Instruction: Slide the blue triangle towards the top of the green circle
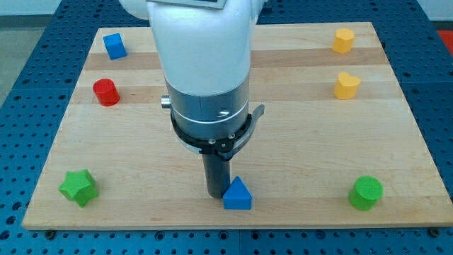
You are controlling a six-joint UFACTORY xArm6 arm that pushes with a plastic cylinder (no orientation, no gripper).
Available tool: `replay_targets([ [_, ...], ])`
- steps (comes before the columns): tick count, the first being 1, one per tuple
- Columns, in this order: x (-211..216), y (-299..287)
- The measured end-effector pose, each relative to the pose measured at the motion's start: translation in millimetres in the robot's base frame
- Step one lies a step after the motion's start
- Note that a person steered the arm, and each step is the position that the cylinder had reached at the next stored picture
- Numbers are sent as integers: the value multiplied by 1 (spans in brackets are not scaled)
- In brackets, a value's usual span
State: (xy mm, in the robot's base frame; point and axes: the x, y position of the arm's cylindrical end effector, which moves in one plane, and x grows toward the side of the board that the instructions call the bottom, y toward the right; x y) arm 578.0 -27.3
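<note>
The blue triangle (238,194) lies near the board's bottom edge, just right of centre. The green circle (366,193) sits at the bottom right, far to the right of the triangle at about the same height in the view. My tip (216,194) is at the rod's lower end, directly left of the blue triangle and touching or almost touching its left side. The arm's white and grey body (205,71) hides the middle of the board above the tip.
A green star (78,187) is at the bottom left. A red cylinder (106,92) and a blue cube (115,45) are at the upper left. A yellow hexagon-like block (343,40) and a yellow heart (346,85) are at the upper right. The wooden board (297,134) ends just below the triangle.
</note>
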Motion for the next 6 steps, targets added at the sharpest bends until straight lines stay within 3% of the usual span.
replay_targets([
  [3, 33, -3],
  [4, 27, 27],
  [6, -29, 180],
])
